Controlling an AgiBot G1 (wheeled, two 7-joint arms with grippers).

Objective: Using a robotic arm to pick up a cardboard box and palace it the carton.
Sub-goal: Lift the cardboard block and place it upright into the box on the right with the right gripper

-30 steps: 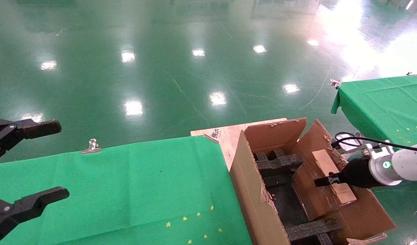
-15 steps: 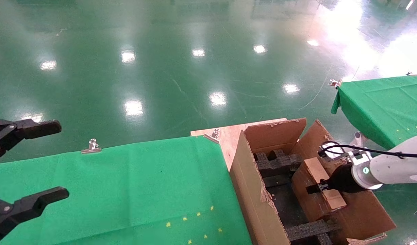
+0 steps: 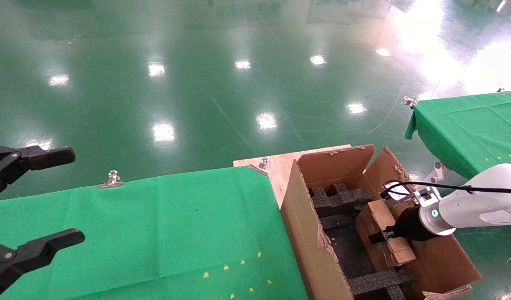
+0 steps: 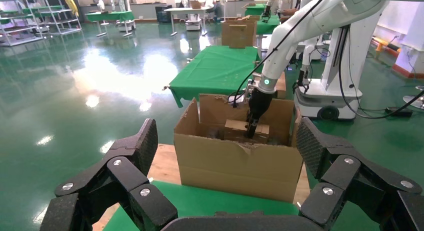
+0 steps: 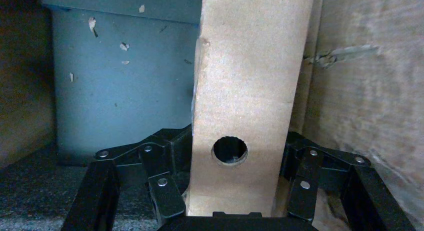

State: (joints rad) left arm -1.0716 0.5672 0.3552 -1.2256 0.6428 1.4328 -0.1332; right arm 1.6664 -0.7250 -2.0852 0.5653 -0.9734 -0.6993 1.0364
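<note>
The left gripper (image 3: 34,208) hangs idle at the near left edge of the green-clothed table (image 3: 155,233), its 2 black fingers spread wide and holding nothing, well apart from the work. Beyond the table's right end stands the carton (image 3: 305,233), flaps ragged and open, with black foam inserts (image 3: 341,196) showing across its floor. The right arm of the robot, the robotic arm (image 3: 468,208) with its glowing teal ring, reaches into the carton from the right side, and its gripper (image 3: 384,238) is clamped on the cardboard box (image 3: 389,233), 1 finger on each long face, as the right wrist view confirms: the box (image 5: 245,106) runs straight out from between the fingers (image 5: 165,186), its long axis level, across the gripper's downward reach and the round hole just ahead of the palm. The box sits low inside the carton, close beside the right-hand wall (image 3: 447,258) and an inner cardboard panel, above the dark floor between foam blocks; contact with the bottom cannot be made out. The release appears near, and it likely turns on the box clearing that wall and the foam below. Farther off lie a second green-draped table (image 3: 468,129) and the glossy green floor (image 3: 239,83).
</note>
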